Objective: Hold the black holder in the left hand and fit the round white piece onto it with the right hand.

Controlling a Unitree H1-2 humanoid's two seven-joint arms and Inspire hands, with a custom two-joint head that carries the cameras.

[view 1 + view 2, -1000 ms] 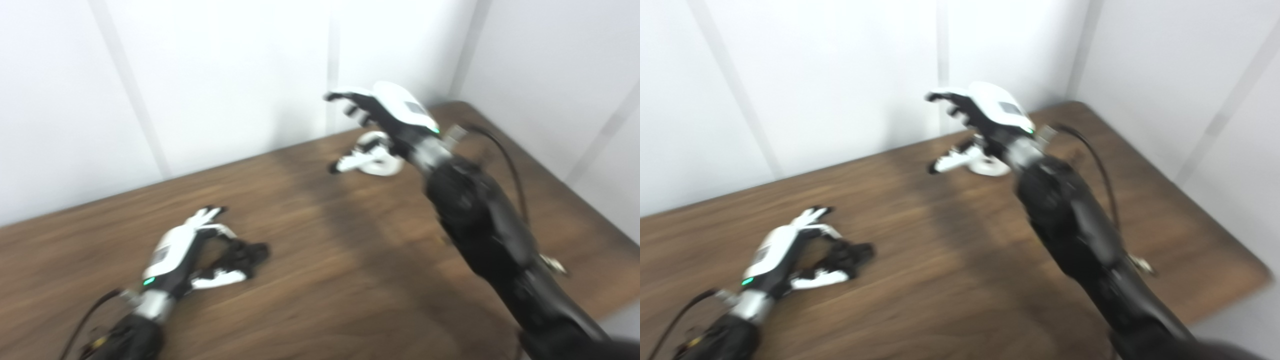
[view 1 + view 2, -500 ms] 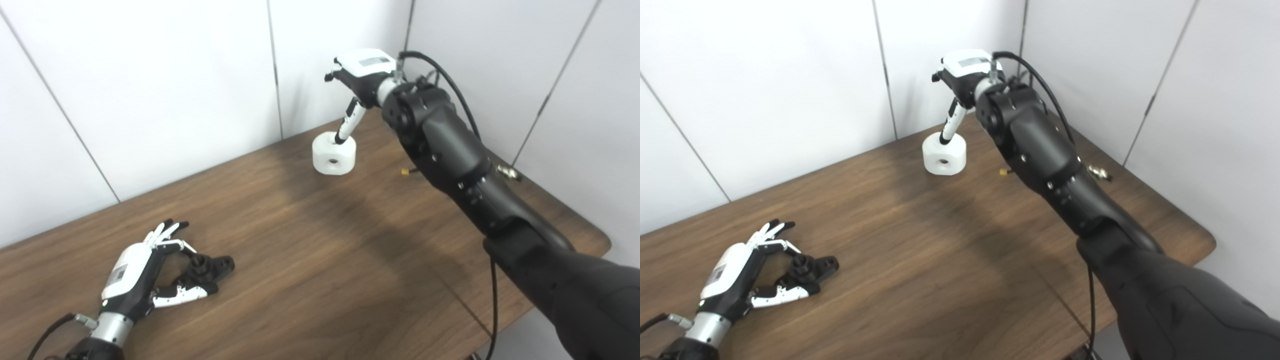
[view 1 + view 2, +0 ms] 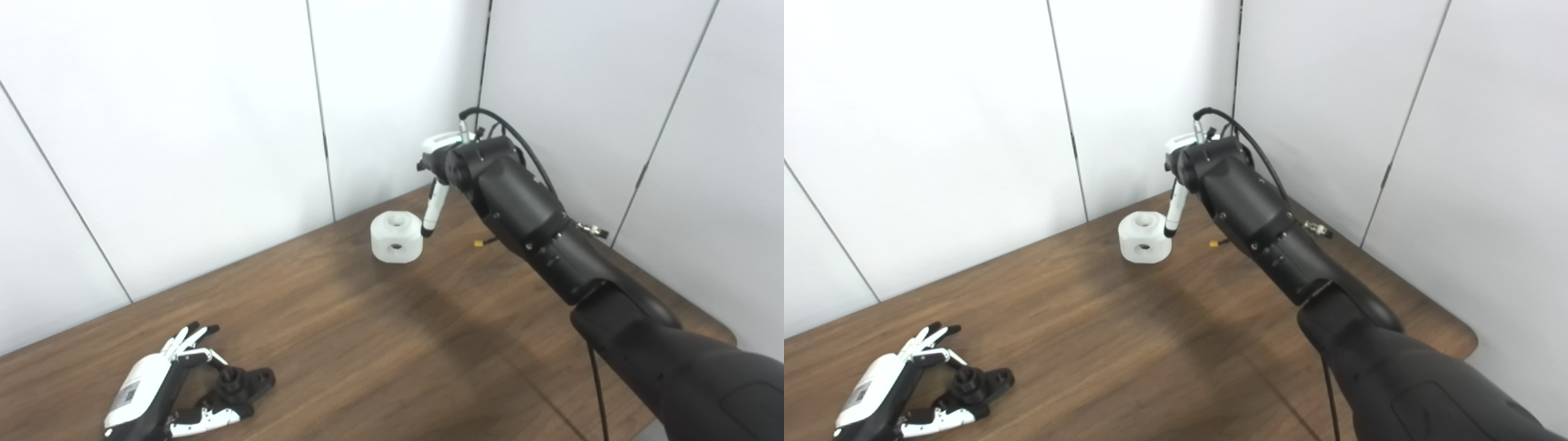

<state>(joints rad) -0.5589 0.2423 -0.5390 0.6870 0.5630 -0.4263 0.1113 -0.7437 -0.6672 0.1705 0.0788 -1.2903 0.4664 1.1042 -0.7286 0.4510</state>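
Nearest, at the lower left, the white-and-black left hand (image 3: 150, 398) lies low on the dark wood-grain table (image 3: 380, 343), its fingers spread and curled loosely around the small black plastic holder (image 3: 242, 386), which rests on the tabletop. Whether they actually press on it I cannot tell; the holder does not look lifted.

Far across the table, near the back wall, stands the round white plastic piece (image 3: 397, 236), a squat cylinder with one hole in its top and another in its side. The right hand (image 3: 436, 168) hangs above and just to its right, largely hidden behind its own black forearm; one white finger (image 3: 431, 211) points down to the piece's right edge, touching or nearly so. The hand's closure is not visible. The piece lies just left of that finger, well apart from the holder.
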